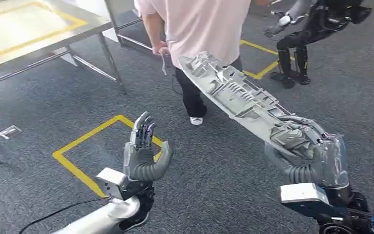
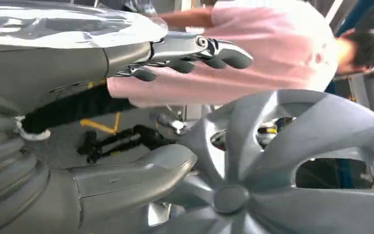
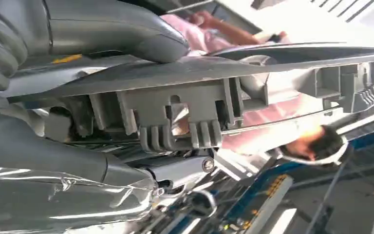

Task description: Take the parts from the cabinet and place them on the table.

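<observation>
The right hand is gripping one long grey part by its near end, thumb on one face and fingers wrapping the ribbed other face, and the part is sticking out tilted up and away over the carpet, toward a person in a pink shirt. The hand is covering that near end, so its shape there is hard to make out. In the left wrist view a spoked grey wheel cover is showing close by; whether it is the same part I cannot tell. The left hand is standing upright with fingers close together, holding nothing. One desk is sitting at the far left, cut off by the frame edge, well apart from the part. A second dark robot is standing beyond, only partly visible. Yellow tape is marking the carpet.
</observation>
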You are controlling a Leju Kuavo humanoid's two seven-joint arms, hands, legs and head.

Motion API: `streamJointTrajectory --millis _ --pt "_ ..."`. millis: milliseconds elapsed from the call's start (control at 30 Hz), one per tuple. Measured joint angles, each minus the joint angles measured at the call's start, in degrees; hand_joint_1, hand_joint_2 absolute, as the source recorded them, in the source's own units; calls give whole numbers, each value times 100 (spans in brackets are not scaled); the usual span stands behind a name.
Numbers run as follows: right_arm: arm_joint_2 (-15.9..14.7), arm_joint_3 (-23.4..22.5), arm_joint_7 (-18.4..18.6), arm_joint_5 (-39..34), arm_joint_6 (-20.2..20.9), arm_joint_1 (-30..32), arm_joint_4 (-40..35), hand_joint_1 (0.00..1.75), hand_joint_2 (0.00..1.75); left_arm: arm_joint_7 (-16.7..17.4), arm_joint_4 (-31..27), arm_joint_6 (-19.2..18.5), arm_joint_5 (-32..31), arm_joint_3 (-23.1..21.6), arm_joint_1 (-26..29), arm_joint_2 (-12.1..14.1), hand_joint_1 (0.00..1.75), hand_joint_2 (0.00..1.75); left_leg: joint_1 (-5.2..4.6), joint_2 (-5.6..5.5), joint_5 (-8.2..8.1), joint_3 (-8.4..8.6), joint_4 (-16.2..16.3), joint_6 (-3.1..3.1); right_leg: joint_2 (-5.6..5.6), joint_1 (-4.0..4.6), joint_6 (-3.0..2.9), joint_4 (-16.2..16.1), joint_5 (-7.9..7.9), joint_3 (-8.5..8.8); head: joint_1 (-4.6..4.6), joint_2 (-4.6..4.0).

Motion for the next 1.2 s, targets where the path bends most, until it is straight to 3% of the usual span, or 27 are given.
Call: streamJointTrajectory --millis 33,67,100,167,200,233,267,300,333,367,400,433,500,533,567,633,700,767,800,867,900,967,1000,1033,1067,1133,1200 --pt "0 -2 0 0 7 4 0 175 175 0 0 -11 0 0 -5 -2 0 175 9 -76 -10 0 4 -15 272 -12 -21 -455 198 148 4 0" --pt "-2 -4 -2 -2 11 18 0 175 175 2 0 -20 4 0 -20 -2 0 175 -23 -148 -16 -36 37 -41 476 -56 -37 -573 158 210 4 0" --pt "-2 -13 -11 -2 13 10 0 175 175 2 0 -24 13 0 -26 -4 0 175 5 -200 -1 -72 47 -68 421 -44 -18 -694 83 289 9 0" --pt "-2 -26 -15 -2 28 7 0 175 175 2 0 -24 20 0 -17 -4 0 175 54 -362 42 -103 -9 -159 308 -2 -49 -673 81 343 4 0" --pt "-2 -35 -13 -2 28 10 0 175 175 2 -2 -24 20 0 -21 0 0 175 7 -416 41 -114 6 -195 210 -76 -95 -771 114 376 -7 0" --pt "-2 -33 -4 -2 35 16 0 175 175 2 0 -24 20 0 -25 0 0 175 -19 -43 -43 -146 96 -205 118 -61 -117 -811 137 434 -15 0" --pt "-2 -39 -4 -2 33 30 0 175 175 2 0 -24 22 0 -48 0 0 175 -24 251 -223 -274 366 -239 61 -56 -126 -831 139 451 -109 0" --pt "-4 -39 -7 -2 35 32 0 175 175 2 0 -24 24 0 -71 0 0 175 -2 405 -449 -504 833 -270 -40 -41 -165 -830 127 455 -112 0" --pt "-4 -39 -9 -2 35 44 2 175 175 2 0 -24 28 0 -68 0 0 175 17 477 -634 -744 1295 -288 -121 -33 -174 -830 117 462 -111 0" --pt "-4 -37 -24 -2 37 55 0 175 175 0 4 -24 54 0 -61 0 0 175 37 514 -749 -964 1695 -309 -223 -30 -175 -829 101 464 -116 0" --pt "-4 -39 -35 -2 46 61 0 175 175 0 9 -24 70 0 -58 2 0 175 51 538 -713 -1040 1803 -327 -309 -32 -171 -826 90 472 -120 0" --pt "-4 -39 -46 -2 55 72 2 175 175 -2 11 -24 79 0 -57 4 0 175 66 557 -560 -962 1627 -338 -389 -34 -160 -826 72 487 -133 0" --pt "-4 -39 -52 -2 85 78 2 175 175 -7 11 -24 90 0 -62 4 0 175 80 704 -77 -459 675 -341 -531 -45 -112 -819 23 540 -144 0" --pt "-4 -39 -55 -2 94 77 2 175 175 -7 11 -24 98 0 -67 4 0 175 68 991 102 -168 152 -331 -588 -30 -73 -815 -12 580 -162 0" --pt "-4 -42 -59 -2 96 78 0 175 175 -7 13 -24 103 0 -83 2 0 175 -36 1187 5 -111 33 -292 -643 30 -36 -806 -41 579 -194 0" --pt "-4 -50 -66 2 101 73 0 175 175 -9 15 -24 103 0 -86 2 0 175 -17 979 2 -146 42 -175 -738 53 13 -799 -73 612 -119 0" --pt "-4 -57 -66 7 103 77 0 175 175 -9 13 -24 101 0 -85 2 0 175 -16 812 -14 -135 44 -107 -885 19 72 -815 -125 668 -105 0" --pt "-4 -79 -68 7 103 71 0 175 175 -9 15 -24 101 0 -100 0 0 175 23 680 -28 -85 27 -45 -396 -36 106 -485 -371 536 -64 0" --pt "-4 -81 -70 7 103 71 0 175 175 -9 15 -24 101 0 -111 -4 0 175 21 621 -28 -75 28 8 -253 -30 98 -43 -570 328 -24 0" --pt "-4 -83 -70 7 103 90 0 175 175 -9 17 -31 103 0 -109 -9 0 175 1 445 -36 -68 29 26 -157 1 99 1005 -917 -239 7 0" --pt "-4 -90 -70 7 103 97 0 175 175 -9 18 -31 101 0 -105 -7 0 175 -13 352 -38 -58 30 29 -153 2 89 1213 -897 -393 6 0" --pt "-4 -103 -68 7 107 94 2 175 175 -9 17 -31 101 0 -108 -7 0 175 -24 163 -42 -28 33 31 -134 3 39 799 -486 -301 9 0" --pt "-4 -109 -68 7 109 93 2 175 175 -9 17 -31 101 0 -109 -7 0 175 -24 59 -45 -9 33 28 -89 3 5 259 -154 -95 9 0" --pt "-4 -111 -68 7 114 92 2 175 175 -9 18 -31 101 0 -108 -7 0 175 -23 -24 -52 4 34 18 80 0 -25 -289 142 116 11 0" --pt "-4 -114 -68 7 120 91 2 175 175 -9 18 -31 98 0 -113 -7 0 175 -32 -88 -52 -18 42 -2 431 -27 -49 -513 122 214 11 0" --pt "-4 -114 -63 7 149 68 2 175 175 -7 17 -31 87 0 -126 -7 0 175 14 -229 -18 -108 65 -73 358 -6 -33 -670 55 334 24 0" --pt "-4 -118 -57 7 157 42 2 175 175 -7 17 -31 74 0 -117 -7 0 175 35 -380 23 -122 25 -152 230 4 -65 -702 73 357 28 0"
